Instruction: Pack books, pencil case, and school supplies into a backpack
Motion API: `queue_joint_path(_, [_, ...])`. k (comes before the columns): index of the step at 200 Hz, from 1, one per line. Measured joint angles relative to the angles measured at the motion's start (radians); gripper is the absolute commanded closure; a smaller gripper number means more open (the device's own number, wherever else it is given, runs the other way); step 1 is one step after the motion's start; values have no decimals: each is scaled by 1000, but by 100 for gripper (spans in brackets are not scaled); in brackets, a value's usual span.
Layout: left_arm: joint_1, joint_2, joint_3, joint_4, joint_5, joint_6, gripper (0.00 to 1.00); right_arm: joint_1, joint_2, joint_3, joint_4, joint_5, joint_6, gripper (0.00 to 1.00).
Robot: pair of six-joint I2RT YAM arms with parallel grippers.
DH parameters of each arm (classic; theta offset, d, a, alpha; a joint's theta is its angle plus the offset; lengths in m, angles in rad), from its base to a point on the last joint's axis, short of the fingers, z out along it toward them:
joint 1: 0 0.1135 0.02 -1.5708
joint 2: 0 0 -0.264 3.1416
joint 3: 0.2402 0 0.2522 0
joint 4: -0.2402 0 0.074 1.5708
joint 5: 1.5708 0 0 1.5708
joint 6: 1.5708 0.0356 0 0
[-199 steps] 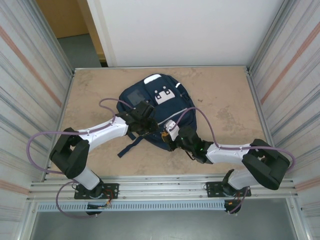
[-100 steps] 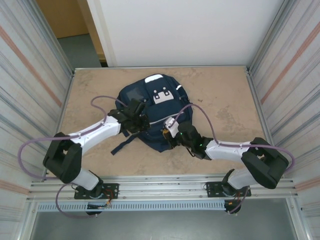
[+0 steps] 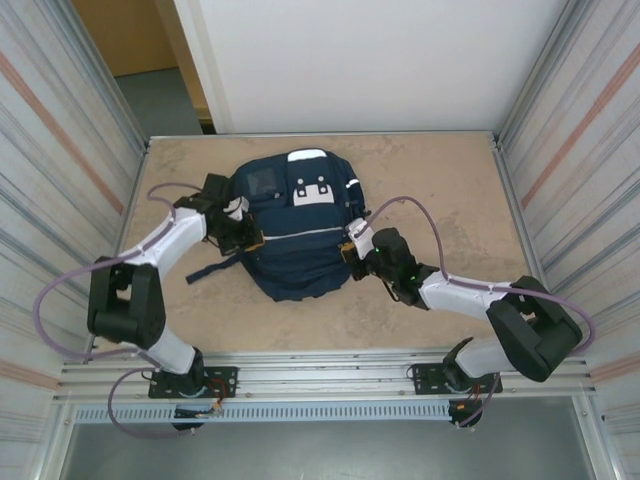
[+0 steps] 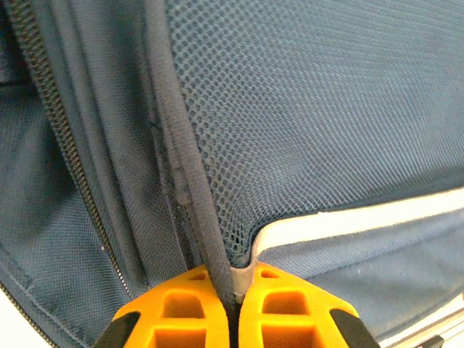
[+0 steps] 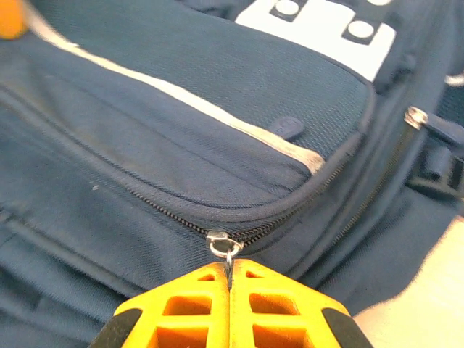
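The navy backpack (image 3: 300, 240) lies flat mid-table, white patches towards the far end. My left gripper (image 3: 246, 240) is at its left side. In the left wrist view that gripper (image 4: 233, 281) is shut on the dark binding and white-trimmed edge of the mesh front pocket (image 4: 304, 123). My right gripper (image 3: 351, 251) is at the backpack's right side. In the right wrist view it (image 5: 230, 267) is shut on the silver zipper pull (image 5: 225, 245) of a front pocket. The books, pencil case and school supplies are out of view.
A dark strap (image 3: 208, 270) trails onto the tan table (image 3: 450, 190) left of the backpack. Ribbed metal walls (image 3: 60, 150) close both sides, with a white wall behind. Open tabletop lies far right and along the near edge.
My left gripper has slid from the middle of the backpack out to its left side, pinching the pocket edge. The right gripper shifted slightly right. The backpack now lies straighter.
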Motion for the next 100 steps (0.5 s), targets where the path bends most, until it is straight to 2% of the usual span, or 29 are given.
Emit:
queue_joint_path(26, [47,115,137,-90,-3,98,94,69,0,18,-13,-18,-9,100])
queue_joint_path(39, [53,141,180,-110,-14,123,76,100,0,26,-19,-24,-9,100])
queue_joint_path(53, [50,121,171,-89,-38,124,62,128,7,40,-31,-40,-8,100])
queue_joint_path(76, [22,-61,26,-28,-77,72,38,165,32,72,-41,-89,-8,100])
queue_joint_path(81, [10,-123,-21,-17,-80,43,37,172,37,78,-40,-101,-8,100])
queue_joint_path(100, [-42,-348,-171,19,-78,-64,45,188,57,96,-37,-143,0,100])
